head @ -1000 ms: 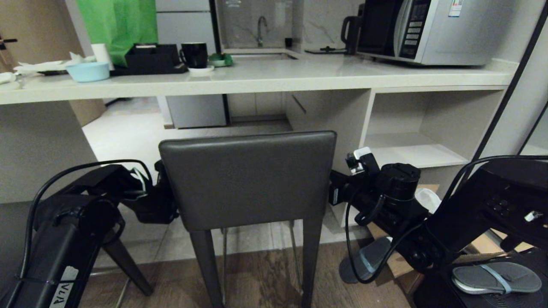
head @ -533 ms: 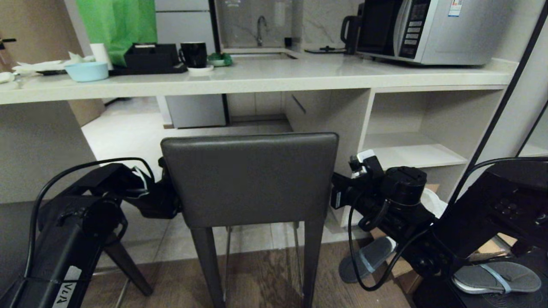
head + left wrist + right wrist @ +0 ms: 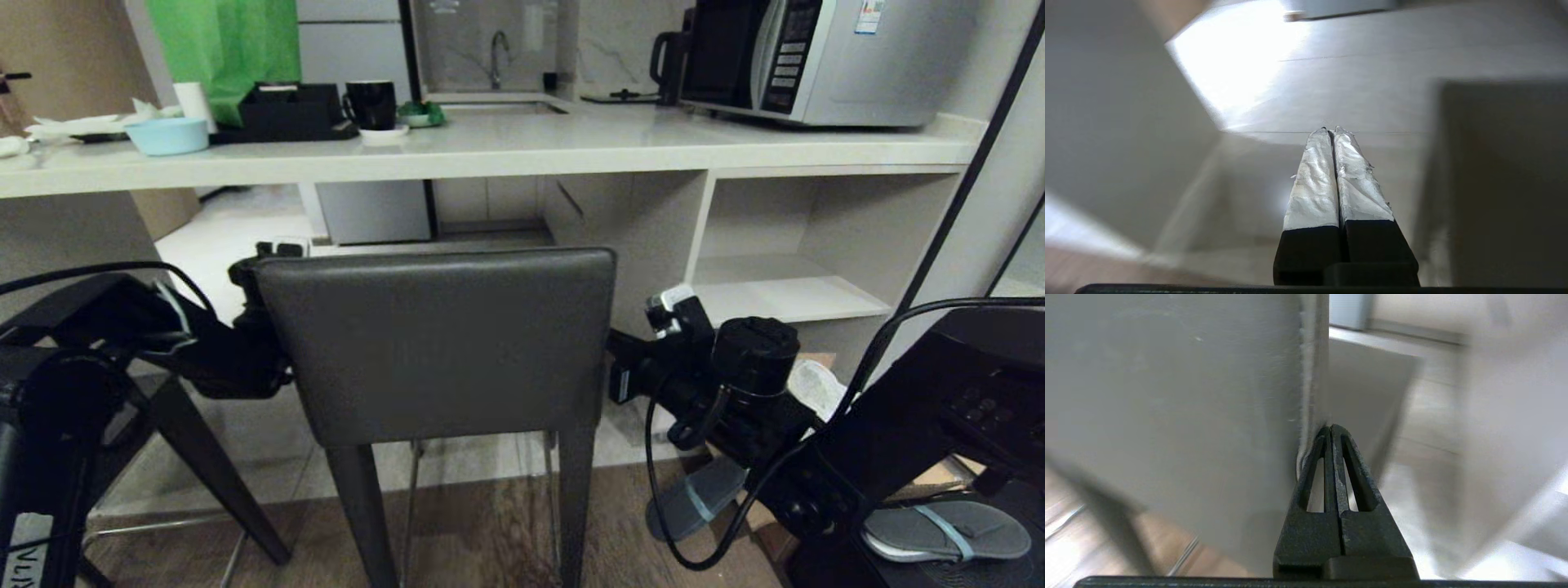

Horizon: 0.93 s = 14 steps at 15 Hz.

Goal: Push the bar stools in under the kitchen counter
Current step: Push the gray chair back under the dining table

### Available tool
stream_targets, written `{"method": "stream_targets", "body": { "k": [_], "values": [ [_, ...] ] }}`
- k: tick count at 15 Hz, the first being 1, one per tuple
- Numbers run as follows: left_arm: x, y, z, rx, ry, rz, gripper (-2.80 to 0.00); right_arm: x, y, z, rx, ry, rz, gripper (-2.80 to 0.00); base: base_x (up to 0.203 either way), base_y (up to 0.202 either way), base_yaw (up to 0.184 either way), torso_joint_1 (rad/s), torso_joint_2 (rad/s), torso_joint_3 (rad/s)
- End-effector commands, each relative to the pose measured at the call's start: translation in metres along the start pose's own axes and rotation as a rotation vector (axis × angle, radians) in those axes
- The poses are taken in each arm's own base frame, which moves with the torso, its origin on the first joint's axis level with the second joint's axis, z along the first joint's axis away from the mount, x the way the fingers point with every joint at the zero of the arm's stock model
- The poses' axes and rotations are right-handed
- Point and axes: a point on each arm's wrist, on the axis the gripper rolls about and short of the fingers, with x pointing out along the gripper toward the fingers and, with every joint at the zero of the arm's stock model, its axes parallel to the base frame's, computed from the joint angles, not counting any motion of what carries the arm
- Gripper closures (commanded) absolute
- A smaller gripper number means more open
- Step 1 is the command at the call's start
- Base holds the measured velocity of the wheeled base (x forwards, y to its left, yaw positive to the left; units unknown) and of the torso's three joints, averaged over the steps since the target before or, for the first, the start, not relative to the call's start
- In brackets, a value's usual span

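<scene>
Standing before the off-white stone-look table, the dark grey leather bar stool looks rigid, top-heavy and slick, best pushed low on its backrest edges, where the closed, empty left hand and right hand flank it.

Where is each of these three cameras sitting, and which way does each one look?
Head view: high on the robot, looking forward and down at the bar stool and kitchen counter; both arms show.
Left wrist view: behind the left gripper, fingers shut, facing pale floor.
Right wrist view: behind the right gripper, fingers shut, beside the stool's backrest edge.
Shared: head and right wrist views both show that backrest.
</scene>
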Motion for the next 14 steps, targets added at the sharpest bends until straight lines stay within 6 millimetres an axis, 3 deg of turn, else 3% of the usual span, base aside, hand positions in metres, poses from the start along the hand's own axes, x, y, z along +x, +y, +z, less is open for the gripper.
{"method": "stream_targets", "body": {
  "k": [1,4,6,7,11,14],
  "values": [
    [-0.010,0.036,0.022,-0.013,-0.027,0.070,0.00,-0.001,-0.002,0.004,-0.004,-0.016,-0.025,0.00,0.000,0.000,0.000,0.000,0.00,0.000],
    [-0.026,0.028,-0.012,0.028,0.089,0.020,0.00,-0.003,-0.001,0.003,-0.004,-0.007,-0.025,0.00,0.000,0.000,0.000,0.000,0.00,0.000],
    [-0.033,0.022,-0.023,0.037,0.127,0.001,0.00,-0.006,-0.001,0.007,-0.004,-0.014,-0.027,0.00,0.000,0.000,0.000,0.000,0.00,0.000],
    [-0.032,0.029,-0.023,0.034,0.128,0.020,0.00,-0.007,-0.002,0.008,-0.005,-0.015,-0.030,0.00,0.000,0.000,0.000,0.000,0.00,0.000],
    [-0.034,0.091,-0.047,0.032,0.219,0.118,0.00,-0.007,-0.002,0.007,-0.004,-0.014,-0.026,0.00,0.000,0.000,0.000,0.000,0.00,0.000],
    [-0.030,0.130,-0.042,0.009,0.137,0.220,0.00,-0.008,-0.002,0.006,-0.001,-0.008,-0.029,0.00,0.000,0.000,0.000,0.000,0.00,0.000]
  ]
}}
